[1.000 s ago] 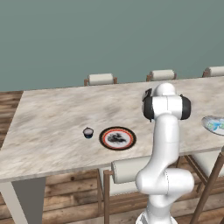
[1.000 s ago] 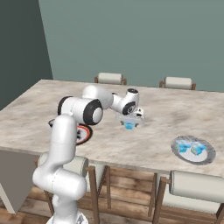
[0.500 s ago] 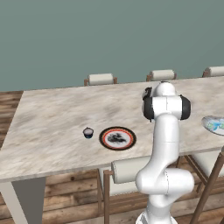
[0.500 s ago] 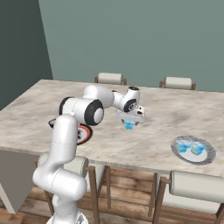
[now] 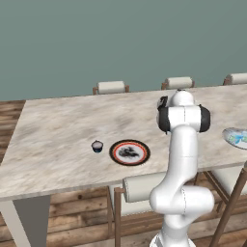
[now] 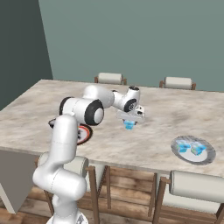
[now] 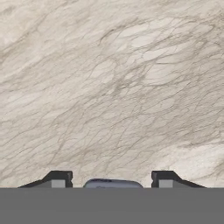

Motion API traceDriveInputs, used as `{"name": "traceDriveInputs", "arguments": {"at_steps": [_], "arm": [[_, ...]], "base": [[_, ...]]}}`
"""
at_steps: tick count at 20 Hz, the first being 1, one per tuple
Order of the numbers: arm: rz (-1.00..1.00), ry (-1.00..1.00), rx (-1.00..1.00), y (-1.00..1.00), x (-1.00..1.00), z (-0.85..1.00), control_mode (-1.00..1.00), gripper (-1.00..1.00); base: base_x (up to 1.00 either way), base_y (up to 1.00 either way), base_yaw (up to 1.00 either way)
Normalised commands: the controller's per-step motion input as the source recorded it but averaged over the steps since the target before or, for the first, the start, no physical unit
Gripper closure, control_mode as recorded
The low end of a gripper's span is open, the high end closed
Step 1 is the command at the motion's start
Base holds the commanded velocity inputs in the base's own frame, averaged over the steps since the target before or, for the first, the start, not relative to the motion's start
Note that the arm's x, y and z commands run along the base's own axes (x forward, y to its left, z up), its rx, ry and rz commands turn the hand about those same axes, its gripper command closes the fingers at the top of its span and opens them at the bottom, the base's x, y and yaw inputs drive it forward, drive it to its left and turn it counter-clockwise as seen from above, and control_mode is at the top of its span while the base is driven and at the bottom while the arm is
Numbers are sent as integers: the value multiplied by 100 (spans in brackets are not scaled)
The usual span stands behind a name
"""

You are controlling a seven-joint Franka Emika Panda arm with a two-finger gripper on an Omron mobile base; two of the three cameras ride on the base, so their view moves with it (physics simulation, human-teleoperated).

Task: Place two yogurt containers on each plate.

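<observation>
The gripper (image 6: pixel 129 124) sits low over the marble table (image 6: pixel 148 144), and a light blue yogurt cup (image 6: pixel 129 125) stands between its fingers. In the hand view the cup's rim (image 7: pixel 113 183) lies between the two dark fingertips (image 7: pixel 59 178), with a little gap visible on each side. The fingers have drawn in around the cup compared with a second ago, when they stood wide; whether they actually press on it I cannot tell. The arm's pose is almost unchanged from the earlier frames: the hand was already above the cup and has only risen slightly.

In the right base view, the pale grey plate (image 6: pixel 207 156) lies at about 4 o'clock from the gripper, well apart, near the table's front edge, with two light blue cups (image 6: pixel 183 146) on it, as before. In the left base view, the black-rimmed plate with the red ring (image 5: pixel 129 152) lies near the front edge, and the dark blue cup with a whitish top (image 5: pixel 97 146) stands just beside it at 9 o'clock, on the table and off the plate. Neither has moved.
</observation>
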Motion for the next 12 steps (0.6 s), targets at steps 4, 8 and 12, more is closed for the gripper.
{"name": "traceDriveInputs", "arguments": {"at_steps": [4,8,12], "arm": [[0,-9,2,0,-36,30,-100,100],[0,-7,1,3,-50,70,-100,100],[2,-1,0,47,-52,73,-100,100]], "base": [[0,0,0],[0,0,0],[0,0,0]]}}
